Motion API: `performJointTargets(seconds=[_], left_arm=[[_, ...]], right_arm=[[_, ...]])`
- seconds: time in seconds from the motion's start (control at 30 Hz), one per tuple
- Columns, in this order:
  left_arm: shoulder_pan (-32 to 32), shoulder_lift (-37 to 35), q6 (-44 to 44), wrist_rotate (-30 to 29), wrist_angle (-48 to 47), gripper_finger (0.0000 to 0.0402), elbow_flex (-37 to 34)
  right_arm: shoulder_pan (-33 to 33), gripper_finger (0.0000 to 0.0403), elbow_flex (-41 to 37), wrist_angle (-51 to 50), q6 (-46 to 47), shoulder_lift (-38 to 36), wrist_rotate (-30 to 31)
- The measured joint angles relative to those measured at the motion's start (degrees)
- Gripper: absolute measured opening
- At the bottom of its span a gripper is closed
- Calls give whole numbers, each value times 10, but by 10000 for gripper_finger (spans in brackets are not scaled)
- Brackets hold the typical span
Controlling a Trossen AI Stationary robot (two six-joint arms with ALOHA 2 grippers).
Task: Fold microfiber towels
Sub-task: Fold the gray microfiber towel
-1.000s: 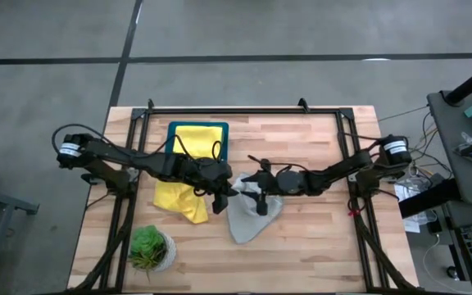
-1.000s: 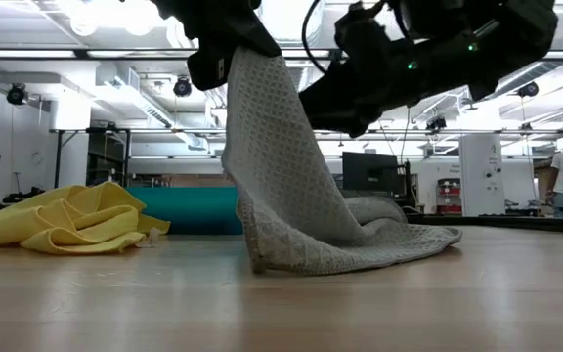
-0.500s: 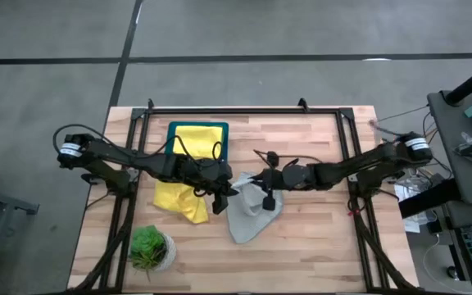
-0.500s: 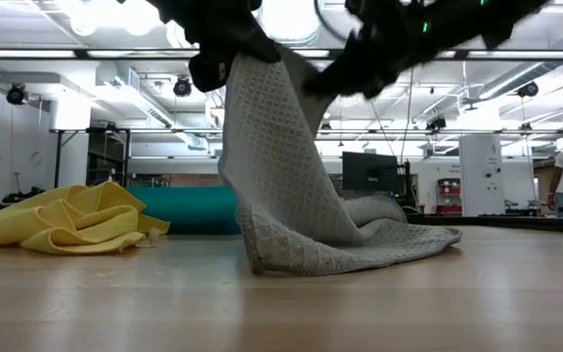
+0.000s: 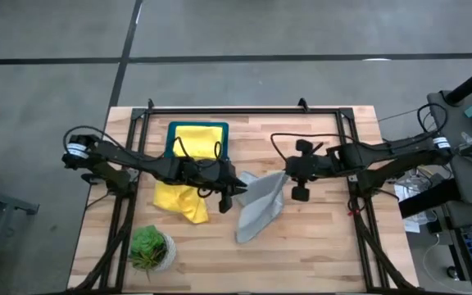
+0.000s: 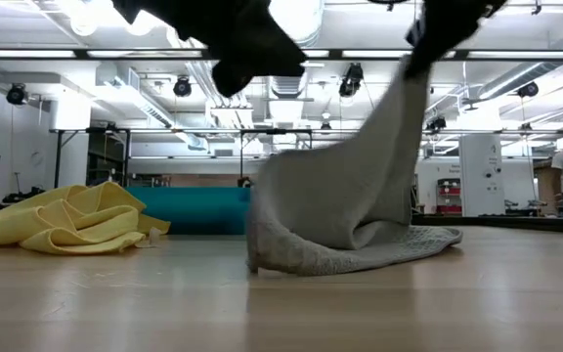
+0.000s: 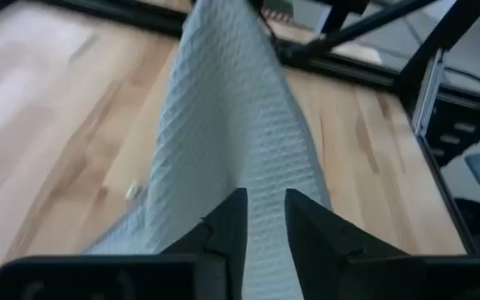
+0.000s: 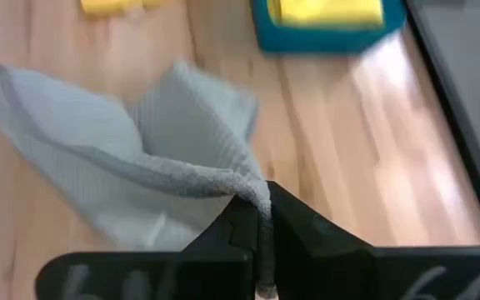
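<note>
A pale grey microfiber towel (image 5: 256,209) hangs at mid-table from my right gripper (image 5: 290,182), which is shut on its top, and its lower folds rest on the wood. My left gripper (image 5: 234,195) stands just left of the towel, its fingers open with a gap (image 7: 265,221), and the cloth lies beyond them untouched. A crumpled yellow towel (image 5: 179,201) lies on the table to the left. Another yellow towel (image 5: 197,135) lies in the teal tray (image 5: 170,139). My right gripper pinches the grey towel's hemmed edge (image 8: 244,185) between its two shut fingers, coming slanting down from the table's right side. The cloth hangs slack below the fingers (image 6: 399,127), and its lower part (image 6: 360,254) lies bunched on the table.
A small potted plant (image 5: 150,246) stands near the front left corner. A black frame rail (image 5: 244,111) runs along the table's far side and down both sides. Bare wood lies in front of the towel and toward the right.
My right gripper has taken hold of the towel's top and gone up and toward the table's right edge, drawing that part with it. My left gripper has let go. The towel's left part has dropped and now slopes up toward the right gripper.
</note>
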Motion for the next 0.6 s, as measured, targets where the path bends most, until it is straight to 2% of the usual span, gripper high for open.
performJointTargets(seconds=[0.17,0.3,0.47,0.6], left_arm=[[-3,38,-15,4,26,88,3],[-21,70,-59,52,33,110,4],[-76,99,-79,97,3,157,3],[-127,132,-107,76,-7,191,3]], right_arm=[[0,9,-21,-23,61,-1,9],[-7,9,-19,-28,91,2,14],[-18,9,13,-41,92,0,12],[-18,9,34,-56,71,0,12]])
